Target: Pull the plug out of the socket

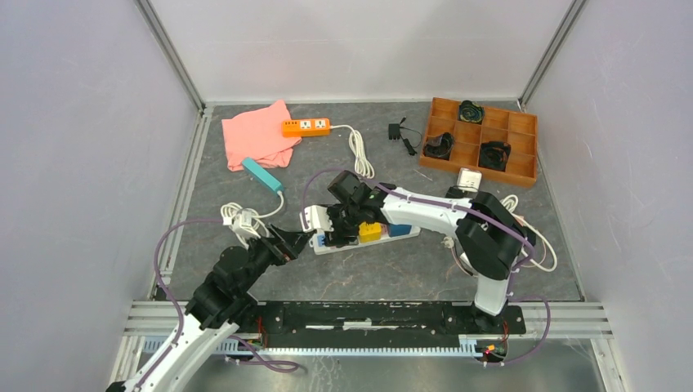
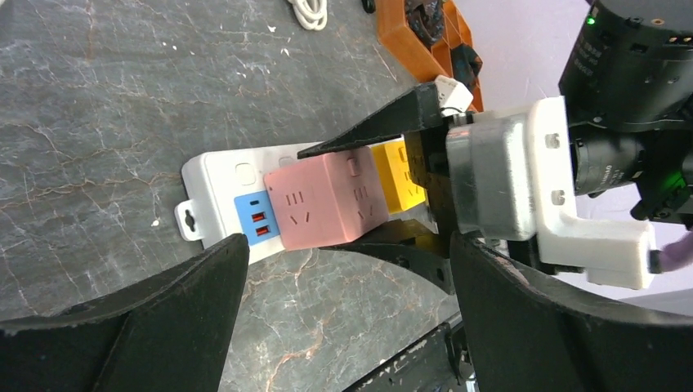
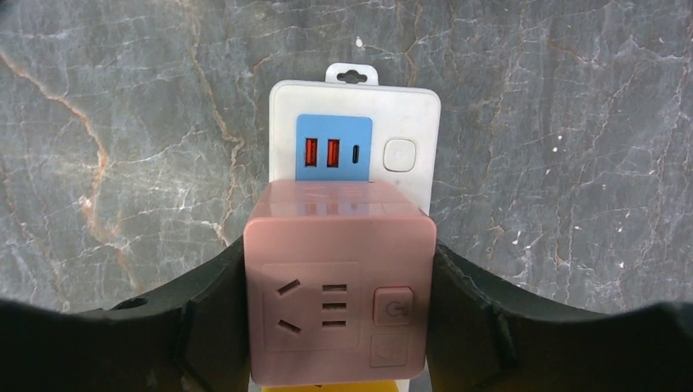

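The socket is a long white power strip (image 1: 313,219) lying in mid-table, with a blue USB panel (image 3: 333,143) at its left end. A pink cube plug (image 3: 339,286) stands on it beside that panel, then a yellow cube (image 1: 370,232) and a blue one (image 1: 399,229). My right gripper (image 3: 339,306) is shut on the pink cube, one finger on each side; in the top view the gripper (image 1: 343,220) hides the cube. The left wrist view shows the cube (image 2: 327,200) resting on the strip (image 2: 216,175). My left gripper (image 2: 347,273) is open and empty, just to the left of the strip's left end (image 1: 296,241).
An orange power strip (image 1: 306,126), a pink cloth (image 1: 257,135) and a teal block (image 1: 261,174) lie at the back left. An orange compartment tray (image 1: 480,139) is at the back right. A white cord bundle (image 1: 241,219) lies left of the strip, and more cords (image 1: 531,237) lie at the right.
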`<state>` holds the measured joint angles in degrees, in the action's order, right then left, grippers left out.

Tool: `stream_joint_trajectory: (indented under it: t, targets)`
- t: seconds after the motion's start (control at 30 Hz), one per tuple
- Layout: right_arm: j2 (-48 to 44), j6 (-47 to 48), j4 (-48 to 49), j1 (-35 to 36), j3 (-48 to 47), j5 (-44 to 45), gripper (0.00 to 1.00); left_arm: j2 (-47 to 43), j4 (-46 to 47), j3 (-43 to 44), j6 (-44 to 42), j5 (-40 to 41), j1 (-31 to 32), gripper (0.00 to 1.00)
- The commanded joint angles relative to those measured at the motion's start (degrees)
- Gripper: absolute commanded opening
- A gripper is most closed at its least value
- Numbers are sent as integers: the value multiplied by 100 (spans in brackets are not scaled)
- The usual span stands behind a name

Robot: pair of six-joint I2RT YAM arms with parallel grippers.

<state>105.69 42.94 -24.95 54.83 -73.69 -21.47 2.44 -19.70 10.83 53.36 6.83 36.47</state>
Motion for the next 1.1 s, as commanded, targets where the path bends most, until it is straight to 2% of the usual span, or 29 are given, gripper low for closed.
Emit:
stream_joint_trajectory:
  t: [0.0,0.07,0.13,0.3,0.5,0.73,0.8,0.93,1.0,1.07]
  targets:
    - [-660,351,-89,-76,-137,-414,25,-82,263,-177,374,-75,1,98]
    - [-924,411,-67,-111,-41,-529,14,-73,477,-305,467,-224,6,99]
    - [-1179,481,-90,-160,32,-714,8,-39,822,-494,656,-388,6,99]
    - [-1612,640,-215,-352,137,-1206,2,144,1463,-758,952,-641,1,99]
    - [-1744,673,-233,-582,240,-1668,1,563,2163,-893,1301,-867,1,99]
    - [-1757,612,-150,-622,302,-1789,0,1535,3035,-921,1527,-1069,9,93]
    - [-1749,591,-137,-619,319,-1792,0,1826,3222,-899,1551,-1059,7,87]
    - [-1750,555,-69,-625,392,-1698,0,2289,3381,-776,1550,-1052,9,82]
    - [-1753,517,-17,-625,434,-1646,0,2420,3405,-765,1550,-1009,9,74]
    - [-1730,489,19,-622,460,-1636,0,2481,3431,-787,1579,-956,9,59]
